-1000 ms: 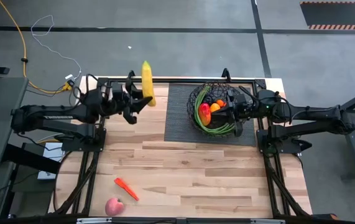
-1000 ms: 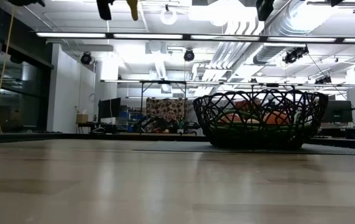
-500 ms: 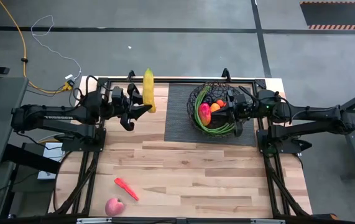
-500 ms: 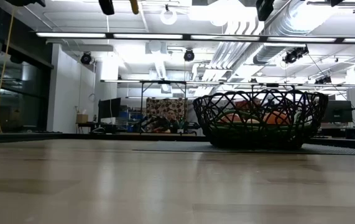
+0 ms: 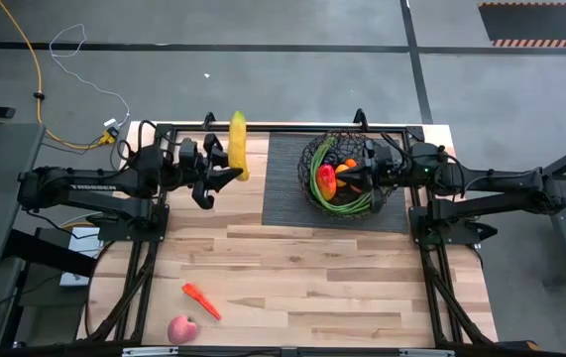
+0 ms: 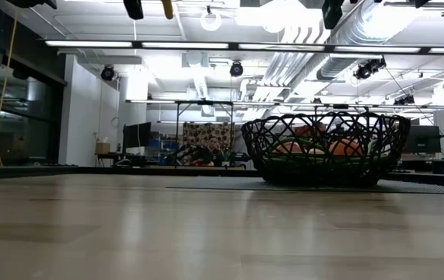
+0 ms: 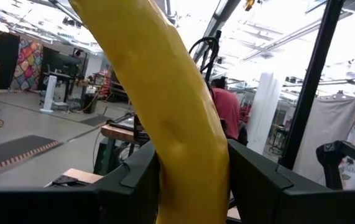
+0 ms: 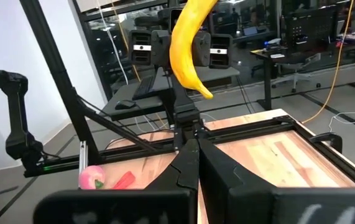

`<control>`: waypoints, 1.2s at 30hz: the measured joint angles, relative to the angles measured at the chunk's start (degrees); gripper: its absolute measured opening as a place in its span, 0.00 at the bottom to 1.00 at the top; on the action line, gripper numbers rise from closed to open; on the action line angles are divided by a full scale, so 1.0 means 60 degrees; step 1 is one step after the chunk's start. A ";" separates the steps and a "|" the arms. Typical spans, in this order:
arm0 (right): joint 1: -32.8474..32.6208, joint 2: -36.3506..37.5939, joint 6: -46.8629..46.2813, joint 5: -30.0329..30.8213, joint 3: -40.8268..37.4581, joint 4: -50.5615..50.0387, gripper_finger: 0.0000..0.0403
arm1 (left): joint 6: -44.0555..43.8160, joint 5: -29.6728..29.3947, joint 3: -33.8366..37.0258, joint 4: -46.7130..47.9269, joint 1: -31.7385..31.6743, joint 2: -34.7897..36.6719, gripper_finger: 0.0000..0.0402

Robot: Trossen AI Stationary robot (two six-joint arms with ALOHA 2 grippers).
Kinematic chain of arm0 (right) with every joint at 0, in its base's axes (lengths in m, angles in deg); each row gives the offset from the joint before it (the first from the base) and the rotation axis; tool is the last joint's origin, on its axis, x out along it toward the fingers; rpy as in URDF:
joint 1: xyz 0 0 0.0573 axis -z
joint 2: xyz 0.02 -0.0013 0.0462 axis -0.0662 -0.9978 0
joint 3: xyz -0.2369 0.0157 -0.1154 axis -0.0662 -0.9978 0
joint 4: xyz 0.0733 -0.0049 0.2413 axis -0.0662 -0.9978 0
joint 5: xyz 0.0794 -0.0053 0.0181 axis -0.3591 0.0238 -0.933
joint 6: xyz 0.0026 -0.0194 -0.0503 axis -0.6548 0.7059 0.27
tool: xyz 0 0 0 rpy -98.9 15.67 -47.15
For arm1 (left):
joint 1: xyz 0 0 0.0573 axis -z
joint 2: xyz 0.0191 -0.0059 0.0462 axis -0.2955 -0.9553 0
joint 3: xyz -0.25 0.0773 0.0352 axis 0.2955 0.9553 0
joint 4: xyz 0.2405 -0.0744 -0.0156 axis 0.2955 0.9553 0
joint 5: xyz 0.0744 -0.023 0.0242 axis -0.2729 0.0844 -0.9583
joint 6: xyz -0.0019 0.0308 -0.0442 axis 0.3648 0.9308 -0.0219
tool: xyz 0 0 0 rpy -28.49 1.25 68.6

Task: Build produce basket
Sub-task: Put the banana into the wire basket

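A yellow banana (image 5: 237,145) hangs high above the table's far left part, with my left gripper (image 5: 225,167) shut on it. In the low view only its lower tip (image 6: 167,7) shows. The black wire basket (image 5: 345,175) stands on a dark mat (image 5: 287,188) and holds a red-yellow pepper (image 5: 327,178), oranges and green beans. My right gripper (image 5: 361,177) hovers shut, well above the basket (image 6: 324,148), touching nothing. An orange carrot (image 5: 201,300) and a pink apple (image 5: 181,329) lie on the wood near the front left. My left gripper pinches the banana's middle part (image 7: 186,158) between its two fingers (image 7: 133,183). The fingers come about level from the table's left and lie across the banana. The banana stands roughly upright, lifted clear, its pointed lower end (image 8: 207,94) hanging below the fingers.
Black frame rails (image 5: 263,127) run along the table's far edge and sides. Bare wood (image 5: 322,278) lies between the mat and the near edge. Beyond the table, a person in a red top (image 7: 227,109) shows in the room.
My left gripper has turned a little at the wrist and shifted slightly toward the table's near side. The banana has swung with it: its upper end has come nearer the gripper in the high view and its lower tip has risen in the low view. It stays clear of the table.
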 joint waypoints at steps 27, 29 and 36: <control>-0.0011 -0.2341 -0.4330 0.0083 0.0000 0.3502 0.71 | 0.0572 0.0234 -0.0822 -0.0058 0.0612 -0.1963 0.38; -0.0011 -0.2551 -0.4799 0.0388 0.0001 0.4259 0.79 | 0.0572 0.0264 -0.0845 -0.0083 0.0612 -0.2055 0.38; -0.0007 -0.3788 -0.5387 0.0841 0.1387 0.3959 0.90 | -0.0011 0.0256 -0.0841 -0.0078 0.0608 -0.2613 0.38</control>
